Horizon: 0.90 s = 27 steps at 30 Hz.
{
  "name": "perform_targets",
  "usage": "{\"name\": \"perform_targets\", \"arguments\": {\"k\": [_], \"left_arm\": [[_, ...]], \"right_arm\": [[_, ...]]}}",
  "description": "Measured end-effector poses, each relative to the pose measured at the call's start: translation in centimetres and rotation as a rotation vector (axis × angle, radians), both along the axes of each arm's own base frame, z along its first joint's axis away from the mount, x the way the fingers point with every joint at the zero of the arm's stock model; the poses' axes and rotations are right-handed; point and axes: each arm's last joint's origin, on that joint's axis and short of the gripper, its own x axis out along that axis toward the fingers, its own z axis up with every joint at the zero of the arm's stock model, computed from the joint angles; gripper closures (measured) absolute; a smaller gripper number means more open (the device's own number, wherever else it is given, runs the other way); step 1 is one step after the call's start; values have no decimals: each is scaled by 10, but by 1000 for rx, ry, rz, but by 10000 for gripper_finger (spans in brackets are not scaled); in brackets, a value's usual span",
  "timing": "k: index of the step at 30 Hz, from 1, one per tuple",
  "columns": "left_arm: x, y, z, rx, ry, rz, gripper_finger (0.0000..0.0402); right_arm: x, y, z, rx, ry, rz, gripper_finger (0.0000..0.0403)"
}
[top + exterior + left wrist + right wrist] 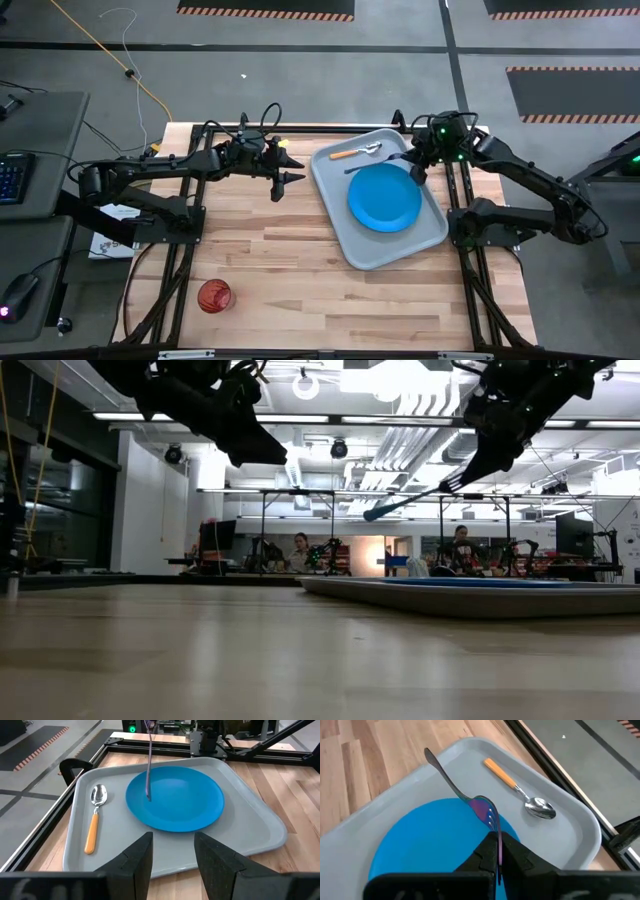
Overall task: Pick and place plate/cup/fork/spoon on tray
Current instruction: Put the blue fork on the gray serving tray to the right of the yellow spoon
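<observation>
The pale grey tray (340,215) lies on the table's right half. The blue plate (384,197) lies flat in it, and the orange-handled spoon (356,152) lies in the tray's far part. My right gripper (413,163) is above the tray's far right side, shut on the blue fork (378,164), which hangs above the plate (430,850). My left gripper (292,166) hovers open and empty just left of the tray, facing it (172,860). The red-orange cup (214,295) stands on the table near the front left. My right gripper pinches the fork's tine end (491,820) between its two fingers, which lie along the fork. The handle (442,772) sticks out ahead of the fingers. The fork is lifted clear of plate and tray, its handle end (372,514) sloping down toward the table's left.
Bare wooden tabletop (300,260) stretches left of the tray and toward the near edge. Black frame rails (465,200) run along the table's sides. People sit at desks (300,550) in the room beyond the table.
</observation>
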Motion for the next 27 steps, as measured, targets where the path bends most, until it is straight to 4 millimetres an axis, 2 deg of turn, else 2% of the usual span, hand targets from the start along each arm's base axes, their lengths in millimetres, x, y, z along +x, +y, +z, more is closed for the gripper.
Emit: {"name": "perform_targets", "arguments": {"k": [7,9,13,15,20,27], "left_arm": [[0,0,0,0,0,0,268],[0,0,0,-1,4,0,268],[-1,0,-2,-28,15,10,268],[-1,0,-2,-28,16,10,268],[1,0,2,-15,-18,9,268],[1,1,4,-7,-39,9,268]], "right_arm": [[-4,-6,-3,21,-68,33,403],[-5,-8,-16,18,-121,43,403],[-11,-11,-60,48,-176,26,403],[-14,-15,-70,43,-218,-17,403],[-17,-24,-74,74,-247,-120,403],[-5,-38,-86,59,-182,-194,403]]}}
